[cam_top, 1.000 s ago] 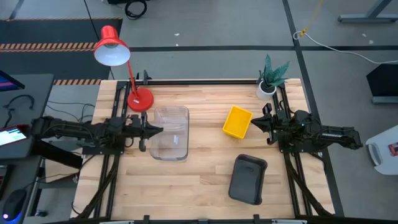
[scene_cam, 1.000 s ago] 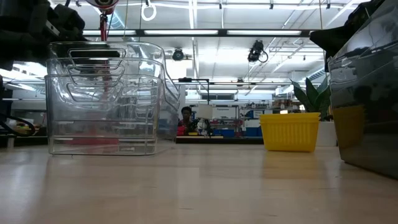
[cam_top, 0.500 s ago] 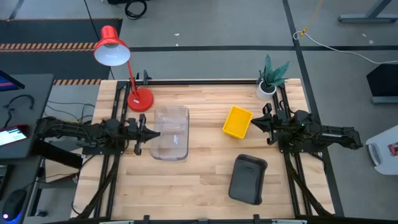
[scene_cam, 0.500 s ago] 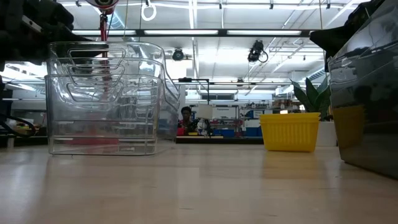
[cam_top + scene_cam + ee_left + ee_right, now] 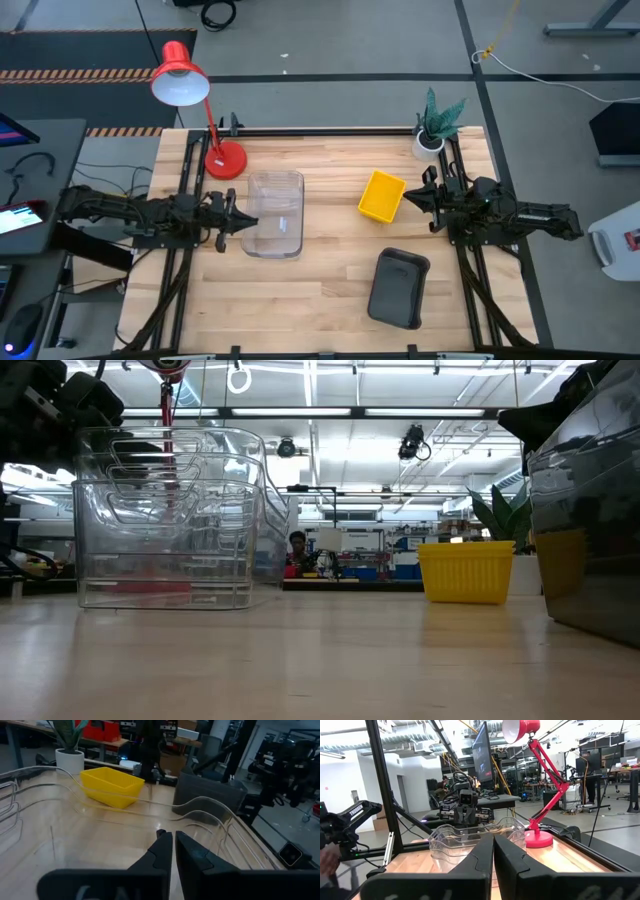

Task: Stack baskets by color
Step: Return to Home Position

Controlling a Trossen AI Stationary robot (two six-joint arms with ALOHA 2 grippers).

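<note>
Nested clear baskets (image 5: 277,213) (image 5: 165,520) stand on their bottom at the table's left centre. A yellow basket (image 5: 382,195) (image 5: 466,570) sits right of centre. A dark grey basket (image 5: 398,288) lies toward the near right. My left gripper (image 5: 243,222) (image 5: 171,836) is shut, pointing level at the clear baskets' left end, with its tips just past the clear rim (image 5: 200,805). My right gripper (image 5: 412,197) (image 5: 493,839) waits shut beside the yellow basket's right side, holding nothing.
A red desk lamp (image 5: 225,160) stands at the far left, just behind the clear baskets. A small potted plant (image 5: 435,125) is at the far right corner. Bare wood lies at the table's middle and near left (image 5: 300,300).
My left gripper has moved a little toward the near edge. The clear baskets have stayed where they were.
</note>
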